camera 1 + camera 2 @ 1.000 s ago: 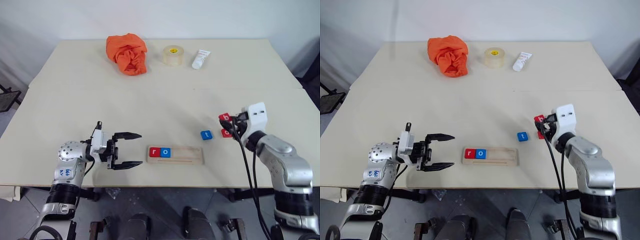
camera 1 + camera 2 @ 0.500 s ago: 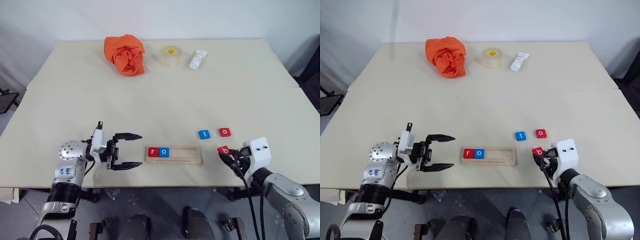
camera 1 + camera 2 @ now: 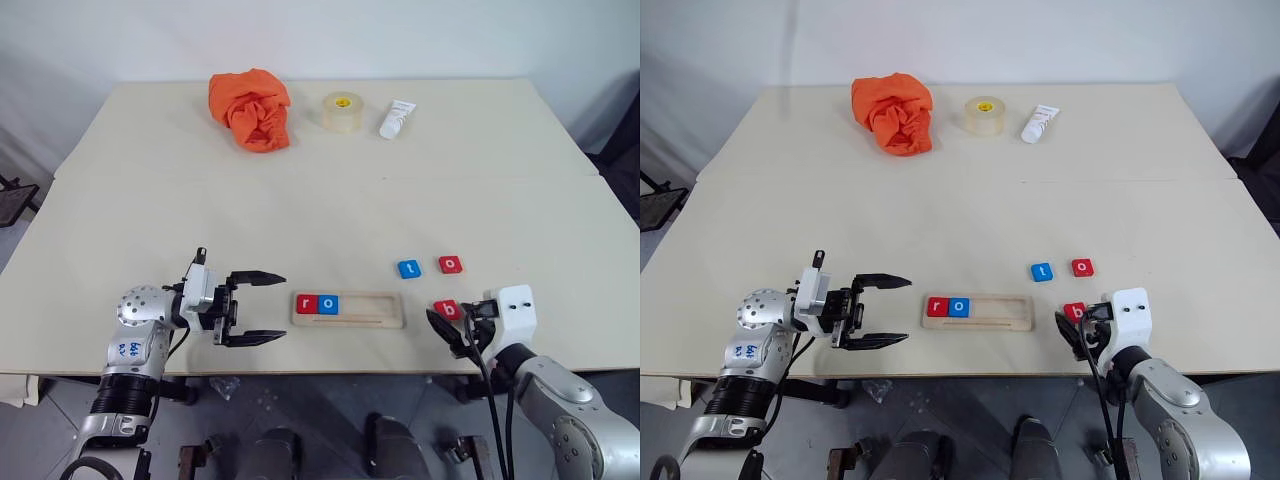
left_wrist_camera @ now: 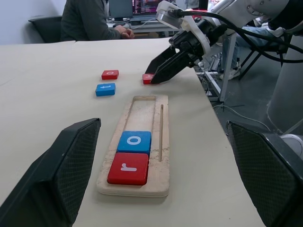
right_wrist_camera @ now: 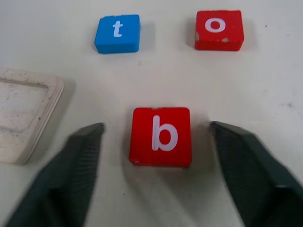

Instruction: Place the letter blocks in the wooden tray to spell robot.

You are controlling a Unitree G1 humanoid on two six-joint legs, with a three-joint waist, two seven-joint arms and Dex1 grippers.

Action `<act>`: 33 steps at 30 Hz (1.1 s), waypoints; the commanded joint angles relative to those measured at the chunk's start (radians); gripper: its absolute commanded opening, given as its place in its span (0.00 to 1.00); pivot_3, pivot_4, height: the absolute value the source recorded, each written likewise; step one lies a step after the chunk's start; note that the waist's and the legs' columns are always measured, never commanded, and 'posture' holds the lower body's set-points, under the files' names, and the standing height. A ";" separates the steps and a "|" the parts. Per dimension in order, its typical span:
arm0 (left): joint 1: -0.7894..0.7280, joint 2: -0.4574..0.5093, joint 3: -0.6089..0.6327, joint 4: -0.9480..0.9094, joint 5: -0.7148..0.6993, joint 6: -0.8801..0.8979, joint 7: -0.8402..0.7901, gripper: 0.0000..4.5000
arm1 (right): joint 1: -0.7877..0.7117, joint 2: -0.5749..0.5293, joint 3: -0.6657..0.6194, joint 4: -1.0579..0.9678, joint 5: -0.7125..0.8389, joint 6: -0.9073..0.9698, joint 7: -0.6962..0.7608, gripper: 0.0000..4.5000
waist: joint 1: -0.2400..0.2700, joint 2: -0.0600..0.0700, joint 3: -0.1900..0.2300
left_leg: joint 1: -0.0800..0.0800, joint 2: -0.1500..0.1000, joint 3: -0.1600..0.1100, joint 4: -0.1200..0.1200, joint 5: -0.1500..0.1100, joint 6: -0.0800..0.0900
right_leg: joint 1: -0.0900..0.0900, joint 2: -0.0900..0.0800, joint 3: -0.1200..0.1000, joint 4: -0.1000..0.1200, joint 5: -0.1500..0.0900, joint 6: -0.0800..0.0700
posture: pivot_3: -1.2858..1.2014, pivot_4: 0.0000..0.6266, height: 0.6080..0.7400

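Desk (image 3: 330, 200): pale, carrying every item.
Wooden tray (image 3: 349, 309): near the desk's near edge, between the two grippers.
Tray contents: red r block (image 3: 307, 304) at the left end, blue o block (image 3: 328, 304) touching its right side; the rest of the slot is bare.
Red b block (image 5: 161, 136): flat on the desk just right of the tray, lying between the spread fingers of the right gripper (image 5: 158, 161), which touch neither side.
Right jaws: released, wide apart.
Blue t block (image 3: 409, 268): beyond the tray's right end.
Red o block (image 3: 450, 264): just right of the t.
Left gripper (image 3: 262, 307): left of the tray, pointing at it, jaws released and holding nothing.
Far edge: orange cloth (image 3: 251, 107), tape roll (image 3: 342, 111), white tube (image 3: 397, 118).
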 commanded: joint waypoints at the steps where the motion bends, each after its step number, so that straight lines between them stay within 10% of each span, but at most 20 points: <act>1: 0.005 0.013 0.019 -0.023 -0.021 -0.005 0.005 1.00 | 0.012 -0.086 0.008 0.004 -0.006 -0.056 0.084 0.99 | 0.000 0.000 0.000 | 0.000 0.000 0.000 0.000 0.000 0.000 | 0.000 0.000 0.000 0.000 0.000 0.000 | 0.52 0.24 1.00; 15: -0.001 -0.001 0.010 -0.018 -0.016 -0.007 0.016 1.00 | -0.205 -0.548 0.162 0.320 -0.074 -0.337 0.620 0.99 | -0.001 -0.001 0.000 | 0.000 0.000 0.000 0.000 0.000 0.001 | 0.002 0.000 -0.002 -0.002 0.000 0.000 | 0.52 0.24 1.00; 33: 0.085 0.008 0.022 -0.114 -0.026 0.006 0.076 1.00 | -0.565 -0.634 0.411 0.840 -0.311 -0.776 1.043 0.99 | 0.001 -0.001 0.000 | -0.001 0.000 -0.001 0.000 0.000 0.000 | 0.003 -0.001 -0.003 -0.005 0.001 0.001 | 0.52 0.24 1.00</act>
